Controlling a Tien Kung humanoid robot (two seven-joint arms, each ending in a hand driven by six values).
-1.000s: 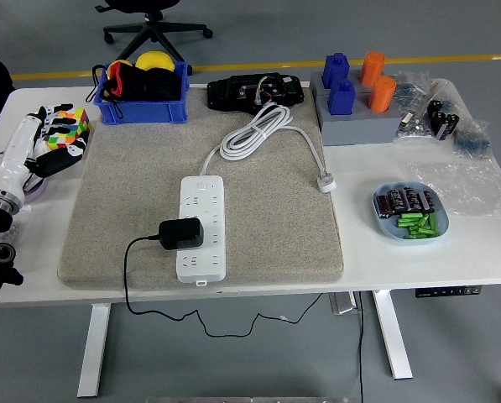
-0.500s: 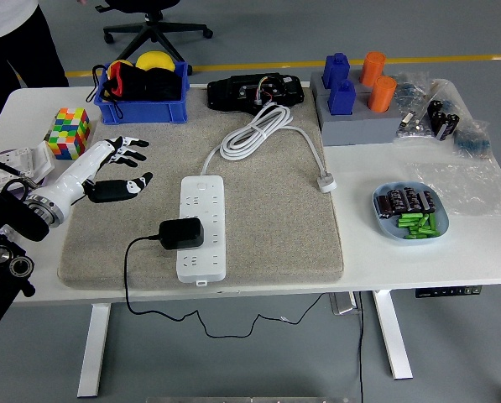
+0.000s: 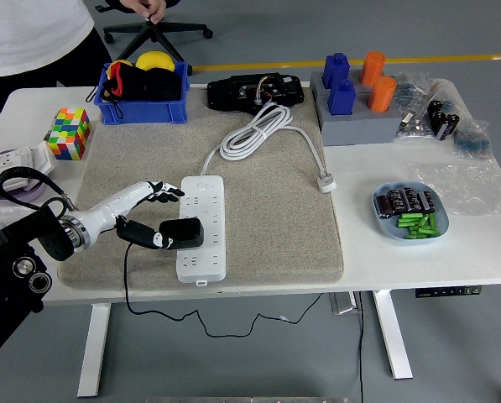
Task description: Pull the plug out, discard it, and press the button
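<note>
A black plug adapter (image 3: 183, 232) sits in the white power strip (image 3: 202, 252) on the grey mat (image 3: 275, 218). Its black cord runs left and drops over the table's front edge. The strip's button end (image 3: 201, 180) points away from me. My left hand (image 3: 160, 216) reaches in from the left, open, right beside the plug. Its thumb (image 3: 146, 238) lies at the plug's left side and its fingers (image 3: 164, 191) are spread over the strip's left edge. The fingers are not closed on the plug.
The strip's white cable (image 3: 254, 130) lies coiled at the mat's back, its plug (image 3: 326, 182) to the right. A blue bin (image 3: 141, 109), a colour cube (image 3: 69, 132), a blue dish (image 3: 383, 220) of parts and a grey block stand (image 3: 355, 126) surround the mat. A person (image 3: 40, 38) stands at the far left.
My left hand has moved right and toward me across the mat, from near the colour cube to beside the black plug. The person has stepped further into view at the top left.
</note>
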